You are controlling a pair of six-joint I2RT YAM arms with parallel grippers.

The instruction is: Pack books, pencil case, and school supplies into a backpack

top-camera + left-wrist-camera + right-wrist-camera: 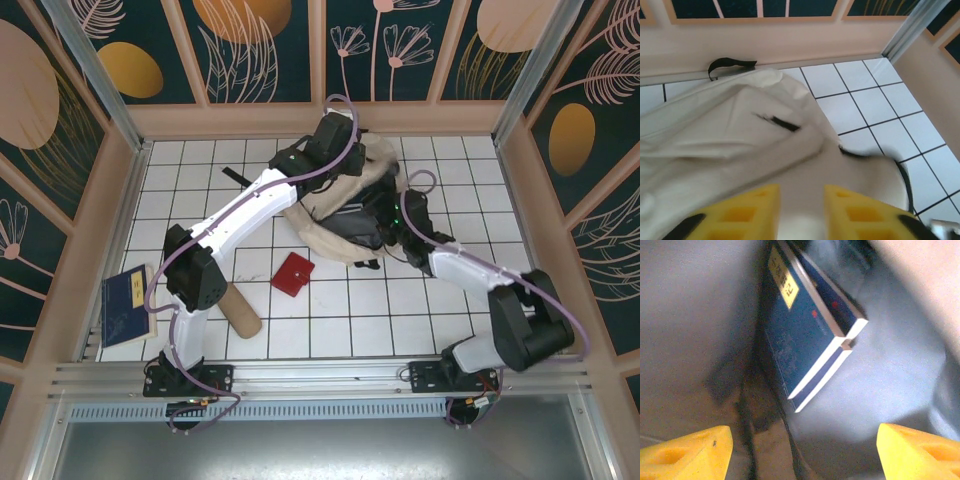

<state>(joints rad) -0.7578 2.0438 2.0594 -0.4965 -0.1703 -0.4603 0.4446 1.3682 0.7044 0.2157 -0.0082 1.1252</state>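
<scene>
Books (800, 335) just ahead of wide-spread right gripper (805, 440) inside backpack (730, 135); left gripper (802, 217) opening, letting go of backpack fabric.

The backpack (318, 228) (730, 140) is large, beige fabric with black straps; it lies slumped on its side at the far centre of the counter (400, 310), its opening facing near-right. Inside it, against the dark inner wall, three thin navy books (800, 340) stand tilted, one splayed apart from the other two, the front cover bearing a yellow label. A further navy book (128, 305) with a yellow label lies flat at the near-left edge of the counter. The pencil case (240, 308), a tan soft cylinder, lies on its side just right of that book. The school supplies (293, 273), a flat red square, lie between pencil case and backpack.
</scene>
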